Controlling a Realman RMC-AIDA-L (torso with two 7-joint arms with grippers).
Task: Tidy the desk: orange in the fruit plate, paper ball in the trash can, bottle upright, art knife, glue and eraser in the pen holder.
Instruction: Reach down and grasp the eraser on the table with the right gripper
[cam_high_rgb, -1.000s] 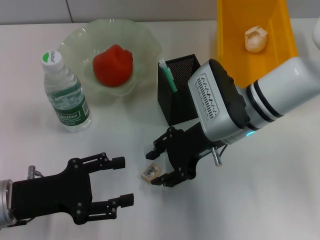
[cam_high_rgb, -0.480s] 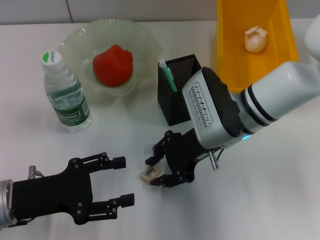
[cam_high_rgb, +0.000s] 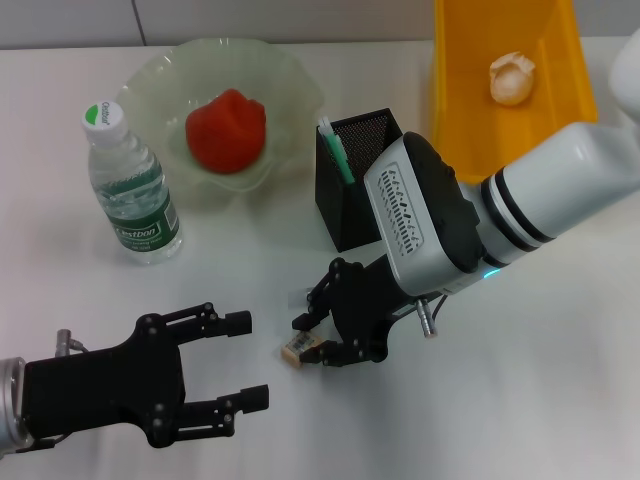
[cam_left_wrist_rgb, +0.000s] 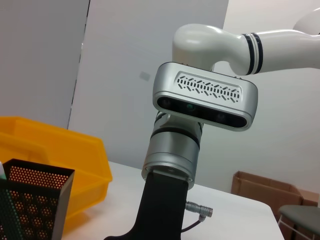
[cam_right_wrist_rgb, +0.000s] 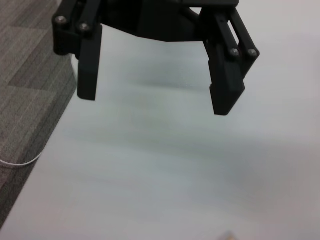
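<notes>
The small tan eraser lies on the white table, and my right gripper reaches down over it with both fingers still part open. At the bottom left my left gripper hovers open and empty; it also shows open in the right wrist view, left gripper. The orange rests in the green fruit plate. The bottle stands upright. A green-and-white tool sticks out of the black mesh pen holder. The paper ball lies in the yellow trash can.
In the left wrist view the right arm's wrist fills the middle, with the pen holder and the yellow trash can beside it. The table edge and grey carpet show in the right wrist view.
My right gripper has hardly moved, and its fingers have narrowed toward the eraser. The left arm has not moved.
</notes>
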